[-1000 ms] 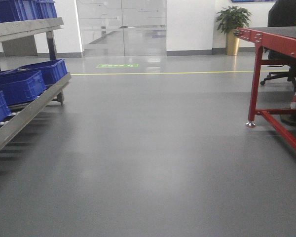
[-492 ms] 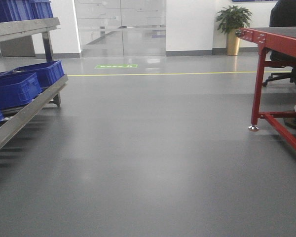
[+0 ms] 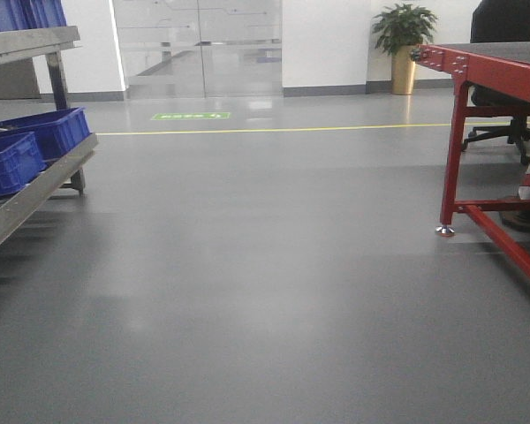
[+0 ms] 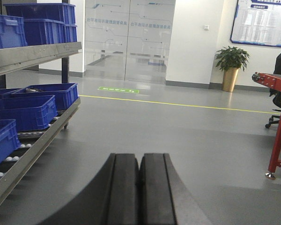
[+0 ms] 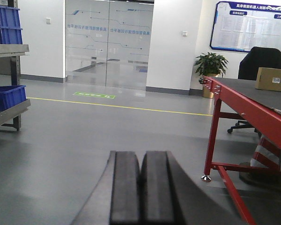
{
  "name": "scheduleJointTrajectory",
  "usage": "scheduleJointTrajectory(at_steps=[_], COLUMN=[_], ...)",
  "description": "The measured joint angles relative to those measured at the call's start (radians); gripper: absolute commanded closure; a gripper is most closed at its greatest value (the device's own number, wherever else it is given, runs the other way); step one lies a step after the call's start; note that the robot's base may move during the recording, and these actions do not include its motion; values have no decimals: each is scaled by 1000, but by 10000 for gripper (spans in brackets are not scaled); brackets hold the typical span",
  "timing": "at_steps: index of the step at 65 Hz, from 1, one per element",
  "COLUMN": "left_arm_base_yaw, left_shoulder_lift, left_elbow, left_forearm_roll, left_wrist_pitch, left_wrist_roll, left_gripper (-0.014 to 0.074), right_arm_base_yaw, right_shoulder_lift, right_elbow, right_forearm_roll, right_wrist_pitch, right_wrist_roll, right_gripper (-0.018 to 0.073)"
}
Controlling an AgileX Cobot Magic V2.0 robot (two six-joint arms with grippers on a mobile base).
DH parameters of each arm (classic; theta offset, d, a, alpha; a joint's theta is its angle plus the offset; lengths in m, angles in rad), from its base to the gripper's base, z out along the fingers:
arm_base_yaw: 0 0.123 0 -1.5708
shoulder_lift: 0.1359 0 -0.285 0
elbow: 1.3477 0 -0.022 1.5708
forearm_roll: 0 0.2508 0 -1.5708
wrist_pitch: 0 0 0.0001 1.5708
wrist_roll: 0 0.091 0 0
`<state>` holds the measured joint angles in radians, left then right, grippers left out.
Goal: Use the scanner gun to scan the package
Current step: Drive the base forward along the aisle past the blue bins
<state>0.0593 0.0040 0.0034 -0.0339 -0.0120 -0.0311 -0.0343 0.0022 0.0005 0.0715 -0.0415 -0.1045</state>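
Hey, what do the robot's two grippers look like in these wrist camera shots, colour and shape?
Left gripper: two matte black fingers, each flat-topped with a lengthwise groove, the outer sides flaring in a curve toward the camera. Right gripper: the same shape, looking dark grey-black. No cables, markings or arm links show in any view.

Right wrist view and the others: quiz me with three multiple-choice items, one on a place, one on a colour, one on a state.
1. The brown cardboard box with a white label lies: A on the red-framed table; B on the floor; C on a chair.
2. The plastic crates on the metal rack are: A green; B blue; C yellow.
3. The right gripper is: A wide open; B shut, empty; C shut on a scanner.
Answers: 1 A, it rests on the tabletop; 2 B, all show blue; 3 B, its jaws meet with nothing between.
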Motion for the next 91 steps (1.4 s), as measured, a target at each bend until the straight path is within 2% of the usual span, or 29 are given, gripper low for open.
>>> scheduleJointTrajectory(at_steps=[91], left_arm_base_yaw=[0], left_shoulder_lift=[0], left_elbow=[0], left_forearm_roll=[0], left_wrist_pitch=[0], left_wrist_roll=[0], left_gripper=[707], right_arm_base_yaw=[0], right_shoulder_lift=[0], right_elbow=[0], right_forearm_roll=[0], right_wrist_pitch=[2], right_wrist_roll=[0], right_gripper=[721])
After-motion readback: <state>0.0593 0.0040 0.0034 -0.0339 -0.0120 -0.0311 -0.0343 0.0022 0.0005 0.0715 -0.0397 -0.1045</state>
